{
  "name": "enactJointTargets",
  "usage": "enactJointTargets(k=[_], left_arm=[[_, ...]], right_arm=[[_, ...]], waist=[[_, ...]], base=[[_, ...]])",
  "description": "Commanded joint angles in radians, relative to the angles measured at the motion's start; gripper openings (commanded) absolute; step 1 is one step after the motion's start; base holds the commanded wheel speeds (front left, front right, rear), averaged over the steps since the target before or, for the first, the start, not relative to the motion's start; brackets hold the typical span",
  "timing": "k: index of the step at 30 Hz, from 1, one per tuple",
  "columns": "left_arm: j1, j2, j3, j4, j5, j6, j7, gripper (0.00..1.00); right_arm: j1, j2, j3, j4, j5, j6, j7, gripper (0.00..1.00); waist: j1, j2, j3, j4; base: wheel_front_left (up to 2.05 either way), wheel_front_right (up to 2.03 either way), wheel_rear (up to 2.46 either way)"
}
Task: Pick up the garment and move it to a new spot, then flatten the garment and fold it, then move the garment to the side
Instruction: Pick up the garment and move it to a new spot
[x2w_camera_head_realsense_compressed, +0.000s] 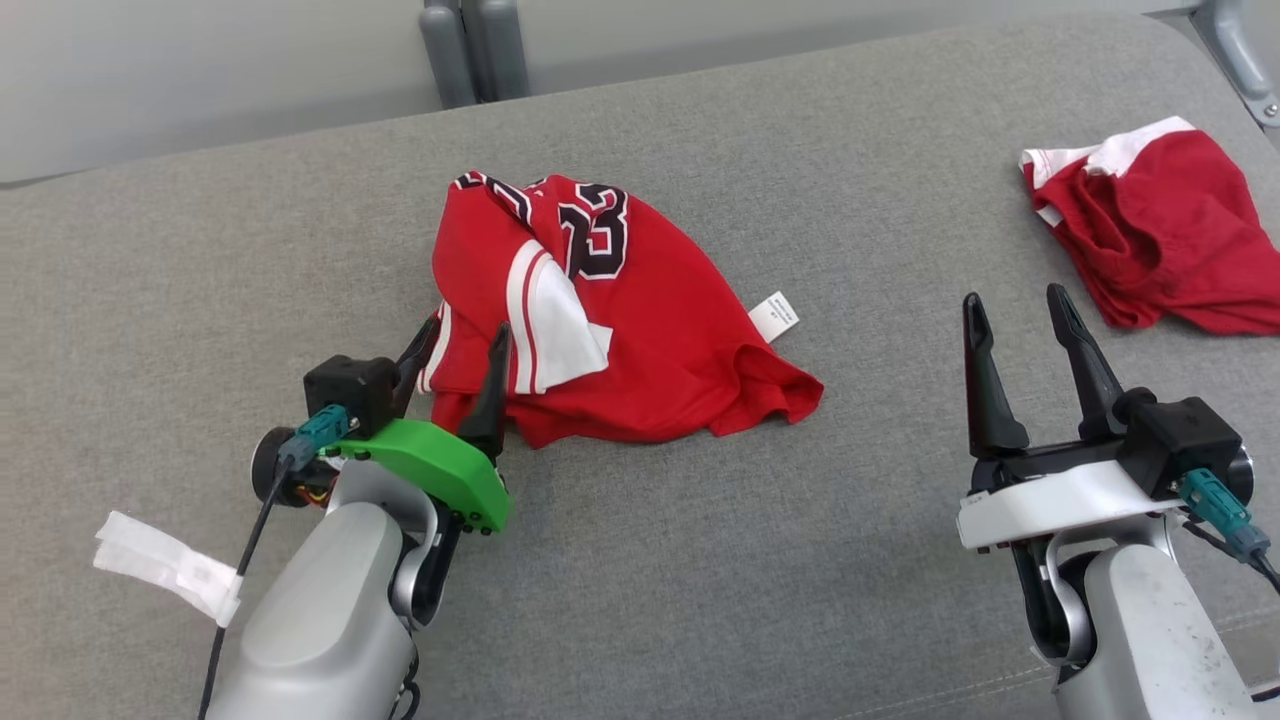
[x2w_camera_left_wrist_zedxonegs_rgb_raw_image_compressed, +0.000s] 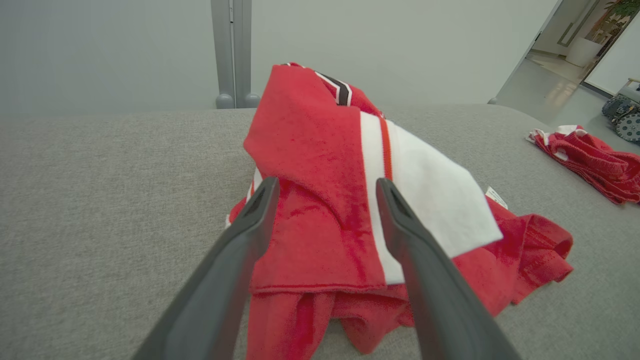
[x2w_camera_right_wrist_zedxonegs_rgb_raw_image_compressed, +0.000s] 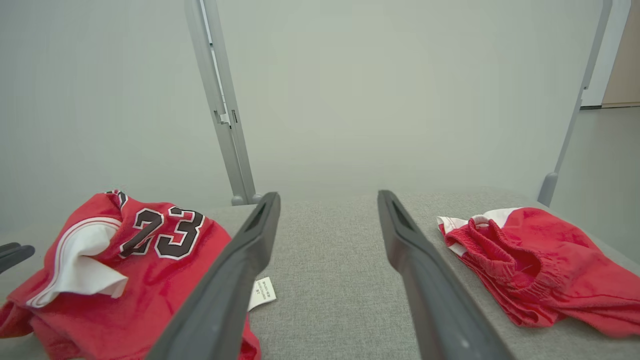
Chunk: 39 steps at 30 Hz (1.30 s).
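Grey woven upholstery (x2w_camera_head_realsense_compressed: 700, 560) is logged as the work surface, with a pale wall behind. A red jersey (x2w_camera_head_realsense_compressed: 650, 340) is found crumpled in a heap on it.

The left gripper (x2w_camera_head_realsense_compressed: 458, 352) is seen at the jersey's near-left edge with its jaws spread wide. The cloth is straddled by both fingers, not pinched. The right gripper (x2w_camera_head_realsense_compressed: 1015, 300) is held well to the right of the jersey, jaws wide apart, with nothing between them and nothing touched.

"23" is read on the jersey in black figures edged white. A white care label (x2w_camera_head_realsense_compressed: 774, 315) is noted at the jersey's right hem, its print too small to be read.

The left forearm is angled in from below-left of the jersey, with a green bracket (x2w_camera_head_realsense_compressed: 430, 470) at the wrist. The right gripper's fingers are pointed up the head view. A second red garment (x2w_camera_head_realsense_compressed: 1160, 235) is noted far right of the jersey.
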<state>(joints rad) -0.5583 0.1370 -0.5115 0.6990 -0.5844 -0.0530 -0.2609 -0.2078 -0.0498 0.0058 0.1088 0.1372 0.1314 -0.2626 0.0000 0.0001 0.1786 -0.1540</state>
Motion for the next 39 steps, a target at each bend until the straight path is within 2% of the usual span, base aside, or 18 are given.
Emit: enactJointTargets(k=[1,11,17,26,39], left_arm=[[0.02,0.004,0.013,-0.021,0.008,-0.004,-0.004,1.0],[0.185,0.025,0.094,-0.205,0.072,0.032,-0.004,1.0],[0.324,0.031,0.144,-0.316,0.106,0.069,-0.004,1.0],[0.495,-0.002,0.267,-0.473,0.139,0.126,-0.003,1.0],[0.574,-0.041,0.342,-0.5,0.198,0.095,-0.003,1.0]], right_arm=[[0.018,-0.002,-0.002,0.003,-0.006,-0.001,-0.003,1.0],[0.079,-0.002,0.025,0.021,-0.019,-0.001,-0.003,1.0],[0.129,-0.002,0.047,0.032,-0.027,-0.001,-0.003,1.0],[0.178,-0.002,0.056,0.03,0.005,-0.001,-0.003,1.0],[0.177,-0.002,0.066,0.069,0.01,-0.001,-0.003,1.0]], waist=[[0.0,-0.0001,-0.032,0.025],[0.0,-0.0001,-0.126,0.073],[0.0,-0.0001,-0.169,0.097],[0.0,-0.0001,-0.184,0.119],[0.0,-0.0001,-0.187,0.128]], base=[[0.0,0.0,0.0],[0.0,0.0,0.0],[0.0,0.0,0.0],[0.0,0.0,0.0],[0.0,0.0,0.0]])
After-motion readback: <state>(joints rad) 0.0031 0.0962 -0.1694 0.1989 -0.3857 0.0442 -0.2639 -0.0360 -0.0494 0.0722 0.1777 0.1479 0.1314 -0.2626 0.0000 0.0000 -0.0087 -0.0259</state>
